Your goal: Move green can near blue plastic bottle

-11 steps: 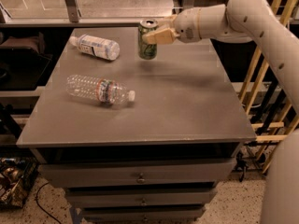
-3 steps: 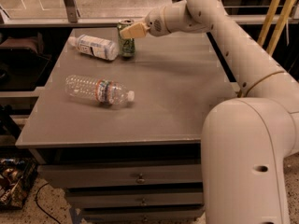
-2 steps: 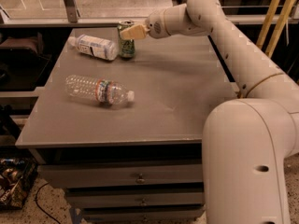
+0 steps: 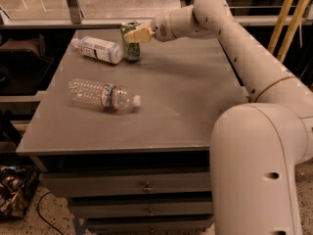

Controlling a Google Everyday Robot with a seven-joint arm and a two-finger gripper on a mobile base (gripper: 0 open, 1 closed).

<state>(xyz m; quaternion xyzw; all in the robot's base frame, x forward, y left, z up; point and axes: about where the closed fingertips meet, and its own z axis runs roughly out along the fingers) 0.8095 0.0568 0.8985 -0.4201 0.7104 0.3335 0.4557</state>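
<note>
The green can (image 4: 131, 47) stands upright on the grey table (image 4: 186, 97) at the back. It is right beside the blue plastic bottle (image 4: 99, 49), which lies on its side with its white label up, and it touches or nearly touches the bottle's end. My gripper (image 4: 137, 34) reaches in from the right and is opening at the can's upper part. One tan finger (image 4: 139, 35) crosses the can's front near the rim. The arm stretches back to the right.
A longer clear ribbed bottle (image 4: 103, 94) with a red-blue band lies on its side in the left middle of the table. Drawers (image 4: 144, 186) sit under the tabletop. A railing and glass run behind the table's back edge.
Since 3.7 s ago my gripper has carried the can left, from the back middle of the table to beside the blue plastic bottle. Over the last second it has hardly moved.
</note>
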